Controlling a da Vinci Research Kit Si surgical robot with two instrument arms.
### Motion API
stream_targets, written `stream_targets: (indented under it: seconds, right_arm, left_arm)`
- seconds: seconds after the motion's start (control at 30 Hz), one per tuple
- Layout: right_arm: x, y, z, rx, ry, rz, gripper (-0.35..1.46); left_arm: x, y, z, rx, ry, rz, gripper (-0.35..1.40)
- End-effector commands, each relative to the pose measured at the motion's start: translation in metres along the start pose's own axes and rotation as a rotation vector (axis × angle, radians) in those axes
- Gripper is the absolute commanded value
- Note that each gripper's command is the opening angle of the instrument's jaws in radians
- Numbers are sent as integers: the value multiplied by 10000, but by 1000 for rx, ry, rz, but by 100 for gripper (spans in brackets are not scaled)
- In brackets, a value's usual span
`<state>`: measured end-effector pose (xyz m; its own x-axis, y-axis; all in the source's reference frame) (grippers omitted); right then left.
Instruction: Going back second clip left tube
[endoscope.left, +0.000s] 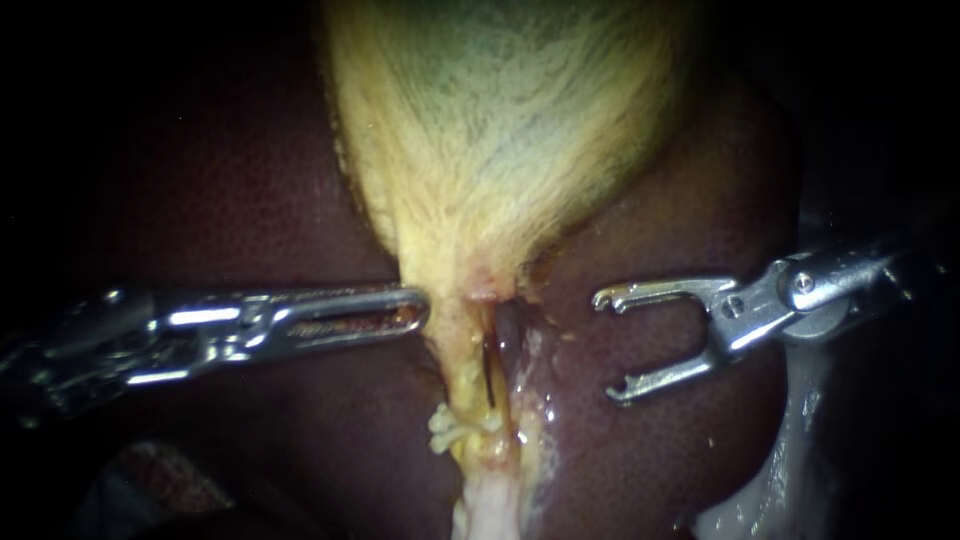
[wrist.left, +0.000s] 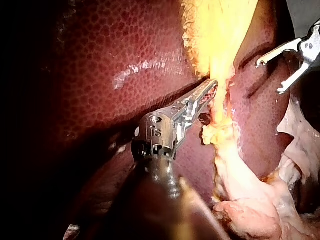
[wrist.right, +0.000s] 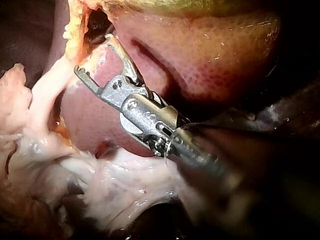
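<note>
The yellow-green gallbladder (endoscope.left: 500, 120) narrows to a neck (endoscope.left: 480, 285) at mid view. Below it runs a yellowish tube (endoscope.left: 463, 375) with a thin dark strip (endoscope.left: 489, 375) along its right side; whether that strip is a clip I cannot tell. My left instrument (endoscope.left: 415, 310) comes in level from the left, jaws together with their tips pinching the edge of the neck, as the left wrist view (wrist.left: 212, 89) also shows. My right instrument (endoscope.left: 610, 345) stands to the right of the tube, well apart from it over the liver, its hooked jaws open and empty (wrist.right: 94, 56).
Dark red liver (endoscope.left: 250, 200) surrounds the gallbladder on both sides. A yellow fatty lump (endoscope.left: 445, 428) clings to the tube lower down. Pale loose tissue (endoscope.left: 790, 470) lies under the right instrument's shaft and spreads beside the tube's lower end (wrist.left: 250, 200).
</note>
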<state>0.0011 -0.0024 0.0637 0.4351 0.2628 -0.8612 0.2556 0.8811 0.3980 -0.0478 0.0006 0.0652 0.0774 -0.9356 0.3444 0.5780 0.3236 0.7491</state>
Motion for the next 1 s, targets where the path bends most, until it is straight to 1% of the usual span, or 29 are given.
stream_targets:
  seconds: [0.03,0.2,0.33,0.83,1.0]
  right_arm:
    - [0,0,0,0,-1,0,60]
    - [-1,0,0,1,-1,-6,60]
    - [-1,0,0,1,-1,-6,60]
    - [0,-2,-1,1,-2,-18,60]
    - [0,-3,-1,2,-3,-36,60]
  left_arm:
    - [1,0,4,-1,6,2,-35]
    - [7,-2,14,8,15,5,-35]
    - [8,-3,18,10,19,6,-35]
    - [7,-6,21,9,19,6,-35]
    - [7,-6,21,9,19,6,-35]
